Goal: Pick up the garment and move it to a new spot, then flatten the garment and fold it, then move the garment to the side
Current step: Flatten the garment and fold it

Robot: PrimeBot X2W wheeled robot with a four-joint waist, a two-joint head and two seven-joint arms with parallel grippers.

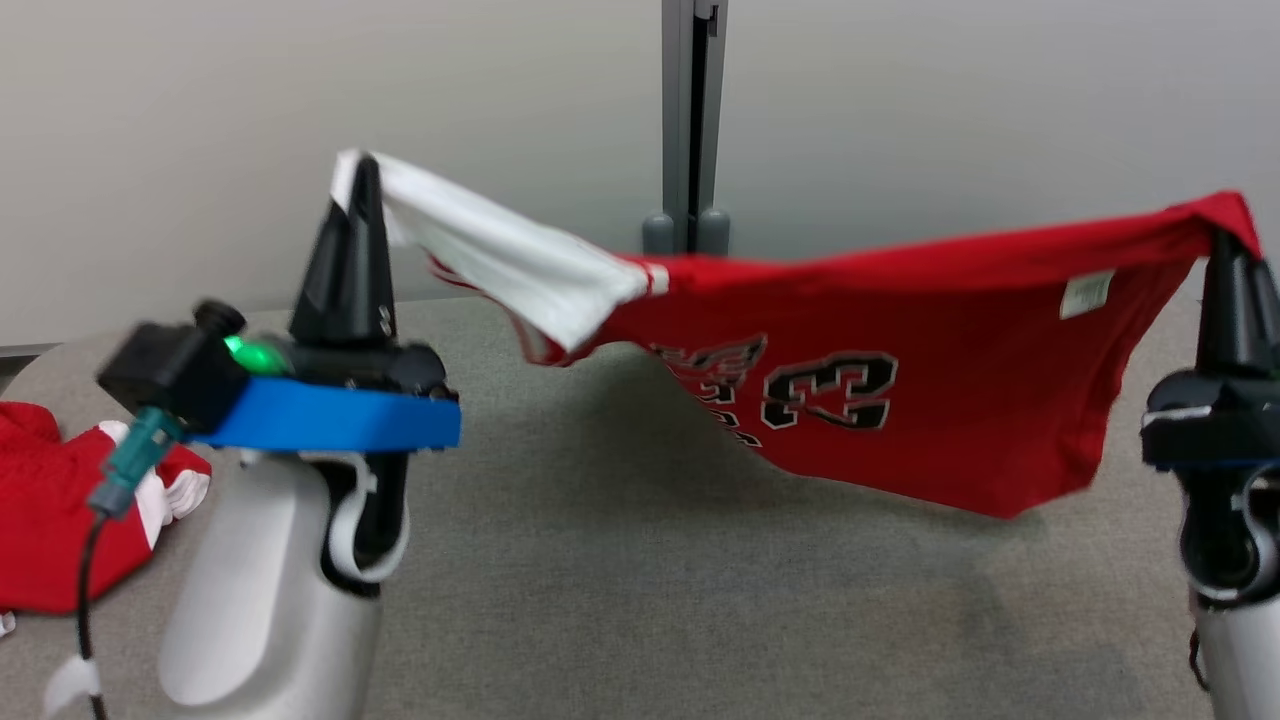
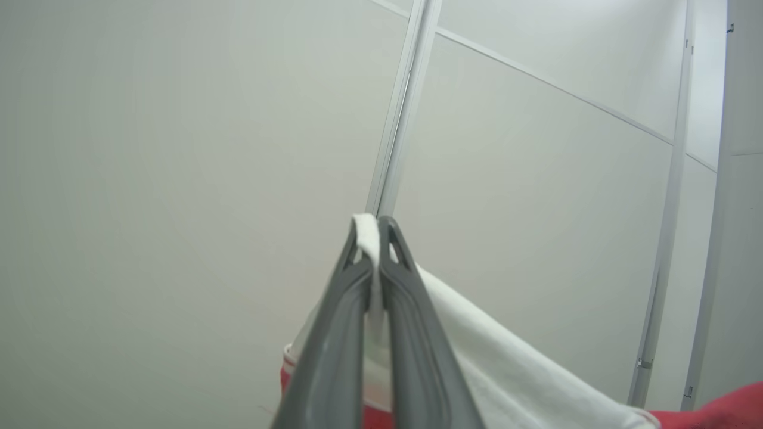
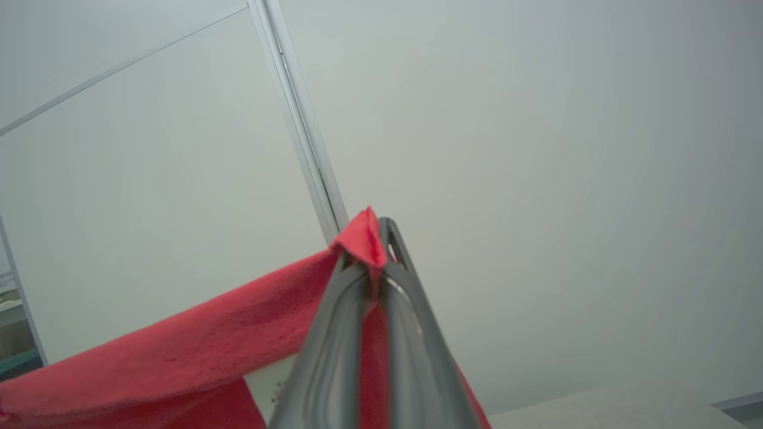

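Above the grey surface (image 1: 620, 600), one red shirt (image 1: 900, 400) hangs stretched, its long axis running from the left fingers (image 1: 350, 260), clenched on its white end, to the right fingers (image 1: 1235, 310), clenched on a red corner, with the number on its side. One other red garment (image 1: 50, 530) lies left of the left fingers.

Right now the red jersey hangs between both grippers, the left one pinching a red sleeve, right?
Not quite: the left gripper pinches a white sleeve, as the left wrist view shows. The red jersey does hang between it and the right gripper.
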